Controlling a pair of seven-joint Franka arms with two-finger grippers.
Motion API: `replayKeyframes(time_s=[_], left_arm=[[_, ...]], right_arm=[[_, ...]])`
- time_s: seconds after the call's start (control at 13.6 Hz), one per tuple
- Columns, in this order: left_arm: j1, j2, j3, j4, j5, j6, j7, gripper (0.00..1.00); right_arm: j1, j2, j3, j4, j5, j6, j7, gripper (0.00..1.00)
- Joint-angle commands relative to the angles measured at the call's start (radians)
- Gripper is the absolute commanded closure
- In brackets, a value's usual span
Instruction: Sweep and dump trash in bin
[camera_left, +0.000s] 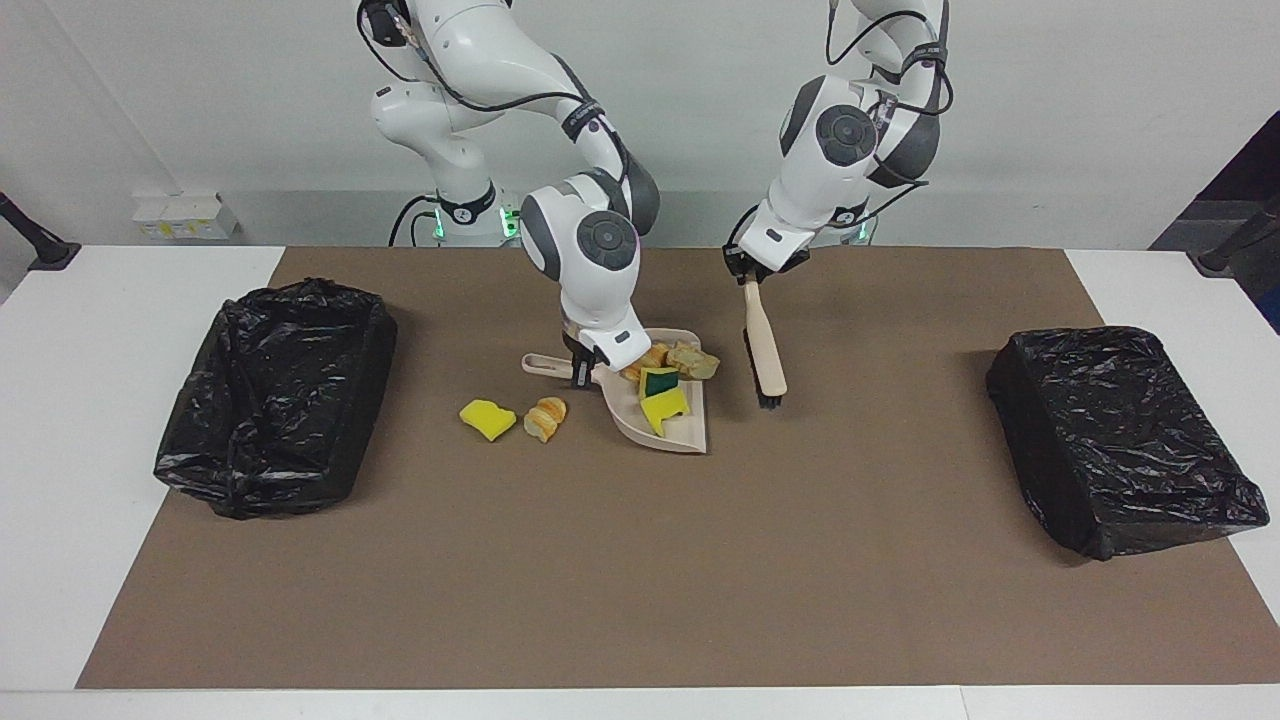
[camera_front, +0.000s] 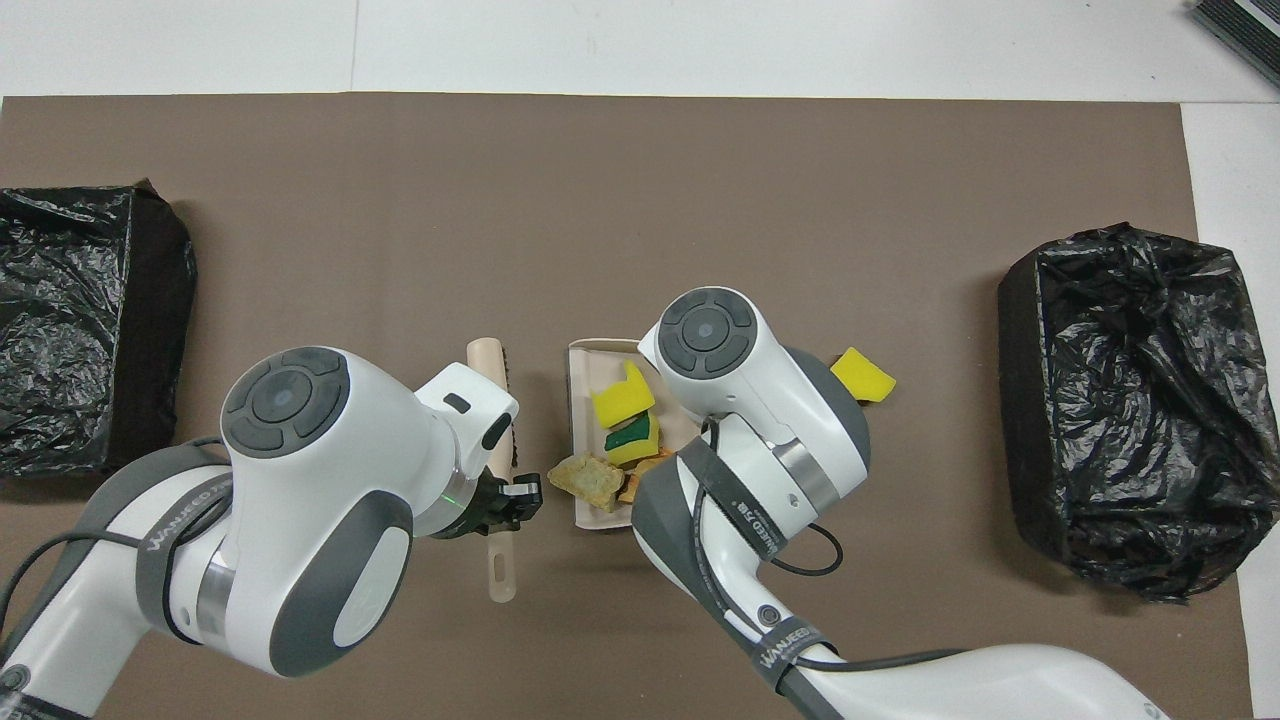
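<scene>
My right gripper (camera_left: 582, 362) is shut on the handle of the beige dustpan (camera_left: 682, 436), which sits mid-mat. Several trash pieces lie in the pan: yellow and green sponge wedges (camera_left: 661, 396) and tan bread chunks (camera_left: 692, 359). Two trash pieces lie on the mat beside the pan, toward the right arm's end: a yellow sponge (camera_left: 487, 418) and a bread piece (camera_left: 546, 417). My left gripper (camera_left: 752, 274) is shut on the handle of the brush (camera_left: 764, 345). The brush hangs bristles-down, apart from the pan, toward the left arm's end. From overhead, the right arm hides its gripper and the loose bread.
A bin covered with a black bag (camera_left: 275, 390) stands at the right arm's end of the brown mat. A second black-bagged bin (camera_left: 1120, 440) stands at the left arm's end. Both show overhead too, the first bin (camera_front: 1130, 400) and the other bin (camera_front: 80, 330).
</scene>
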Motion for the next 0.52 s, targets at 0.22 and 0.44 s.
replayKeyframes(time_s=[0.22, 0.44], left_arm=[[-0.069, -0.192, 0.001, -0.151, 0.003, 0.009, 0.054, 1.00], [-0.127, -0.193, -0.005, -0.155, 0.001, 0.011, 0.035, 1.00]], right_arm=[[-0.111, -0.063, 0.009, -0.009, 0.192, 0.042, -0.116, 1.00], [-0.218, -0.105, 0.009, 0.013, 0.353, 0.053, -0.208, 1.00]])
